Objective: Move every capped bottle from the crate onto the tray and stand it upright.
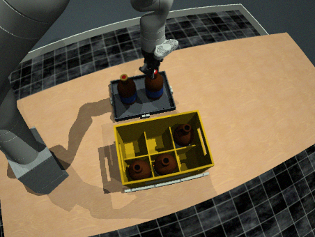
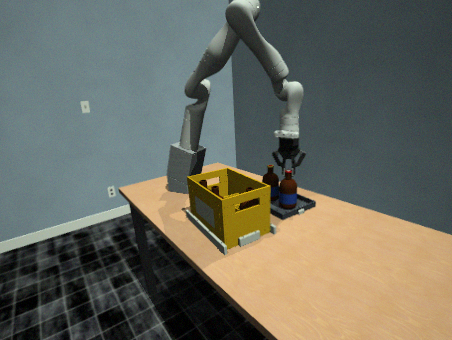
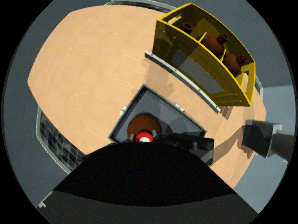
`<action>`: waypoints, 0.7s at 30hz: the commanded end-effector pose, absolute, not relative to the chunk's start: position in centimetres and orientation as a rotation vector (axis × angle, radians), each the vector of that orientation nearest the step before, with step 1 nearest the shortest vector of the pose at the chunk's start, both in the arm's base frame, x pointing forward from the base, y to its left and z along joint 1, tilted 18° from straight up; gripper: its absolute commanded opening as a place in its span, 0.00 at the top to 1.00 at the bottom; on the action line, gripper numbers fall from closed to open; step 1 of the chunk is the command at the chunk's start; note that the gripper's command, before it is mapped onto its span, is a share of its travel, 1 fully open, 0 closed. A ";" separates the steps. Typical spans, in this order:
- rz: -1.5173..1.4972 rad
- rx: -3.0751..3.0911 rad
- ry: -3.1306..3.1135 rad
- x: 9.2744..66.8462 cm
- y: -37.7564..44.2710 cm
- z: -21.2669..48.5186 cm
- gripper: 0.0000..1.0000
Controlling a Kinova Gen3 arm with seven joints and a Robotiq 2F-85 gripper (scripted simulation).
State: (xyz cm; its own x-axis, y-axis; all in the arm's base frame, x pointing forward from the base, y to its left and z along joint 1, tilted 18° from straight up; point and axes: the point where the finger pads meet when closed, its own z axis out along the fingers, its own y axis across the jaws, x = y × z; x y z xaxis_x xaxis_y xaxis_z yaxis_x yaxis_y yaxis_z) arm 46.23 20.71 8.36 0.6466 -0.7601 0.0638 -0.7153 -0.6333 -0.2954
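gripper [image 1: 152, 70] clamped on red cap of right capped bottle [image 1: 154, 87] | I see it upright on tray [image 1: 168, 101], upper centre | second capped bottle [image 1: 126, 91] left

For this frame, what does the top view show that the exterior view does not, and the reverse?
Only the top view shows inside the yellow crate: six compartments, three holding open bottles, and the tray floor.

Only the exterior view shows the bottles' full height and the wall behind.

Both show two capped bottles upright on the tray, and the gripper closed on the cap of the right-hand capped bottle, beside the first.
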 end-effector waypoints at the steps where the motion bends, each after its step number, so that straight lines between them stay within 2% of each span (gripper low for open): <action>1: -0.267 -2.623 1.196 46.2 20.8 8.4 1.00; 2: -0.268 -2.622 1.196 46.3 20.7 8.4 0.00; 21: -0.269 -2.622 1.196 46.3 20.7 8.4 0.00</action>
